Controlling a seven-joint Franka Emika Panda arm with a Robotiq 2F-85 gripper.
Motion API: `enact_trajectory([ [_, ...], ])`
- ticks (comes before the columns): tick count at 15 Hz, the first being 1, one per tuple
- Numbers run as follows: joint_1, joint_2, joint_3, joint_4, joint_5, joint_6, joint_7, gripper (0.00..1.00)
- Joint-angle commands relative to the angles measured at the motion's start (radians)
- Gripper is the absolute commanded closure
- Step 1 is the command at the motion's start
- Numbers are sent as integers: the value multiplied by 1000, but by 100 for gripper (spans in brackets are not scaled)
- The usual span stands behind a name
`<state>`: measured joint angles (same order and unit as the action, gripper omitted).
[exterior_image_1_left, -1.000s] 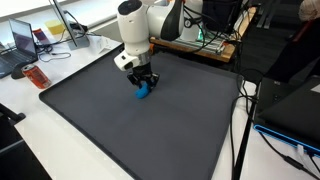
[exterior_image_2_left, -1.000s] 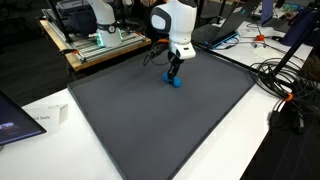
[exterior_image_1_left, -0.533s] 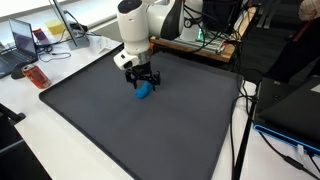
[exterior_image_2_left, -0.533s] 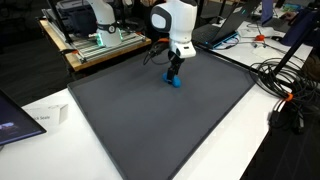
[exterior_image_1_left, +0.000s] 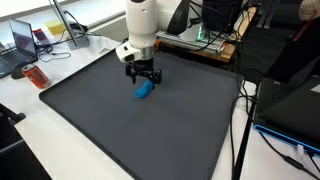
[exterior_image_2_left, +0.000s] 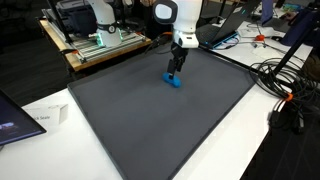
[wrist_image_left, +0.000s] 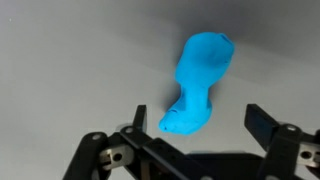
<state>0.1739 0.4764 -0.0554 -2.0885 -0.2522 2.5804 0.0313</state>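
Counted in both exterior views: one arm over the mat, one gripper (exterior_image_1_left: 143, 77), one blue piece (exterior_image_1_left: 144, 91), one dark mat (exterior_image_1_left: 130, 135). Hangs just above the blue piece (exterior_image_2_left: 174, 81), jaws spread wide, gripping nothing. Lies flat on the mat (exterior_image_2_left: 160, 125), in its far half, towards the arm's base, alone there.

Seen from the wrist: two fingers (wrist_image_left: 140, 113), one each side of the blue piece (wrist_image_left: 200, 75), touching neither. Narrow end towards the gripper (wrist_image_left: 197, 114), broad end away from it. Grey mat (wrist_image_left: 60, 60) all round.

Beside the mat in an exterior view: one white table (exterior_image_1_left: 25, 110), one red thing (exterior_image_1_left: 37, 77) near the mat's edge, one open laptop (exterior_image_1_left: 24, 42) further back. In an exterior view, a tangle of cables (exterior_image_2_left: 285, 85) off the mat's side, too knotted to count.
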Motion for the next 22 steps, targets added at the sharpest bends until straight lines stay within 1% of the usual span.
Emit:
enact_trajectory([
  [1, 87, -67, -48, -53, -93, -39, 193, 0],
  [3, 128, -83, -63, -63, -136, -67, 305, 0],
  [6, 161, -106, -59, -82, -167, -96, 439, 0],
  [10, 208, -129, -73, -113, -240, -70, 655, 0],
  [13, 221, -148, -74, -141, -297, -46, 819, 0],
  [16, 234, -160, -82, -162, -392, -33, 1014, 0],
  [19, 224, -161, -64, -174, -469, -30, 1185, 0],
  [22, 218, -150, -45, -176, -541, -21, 1325, 0],
])
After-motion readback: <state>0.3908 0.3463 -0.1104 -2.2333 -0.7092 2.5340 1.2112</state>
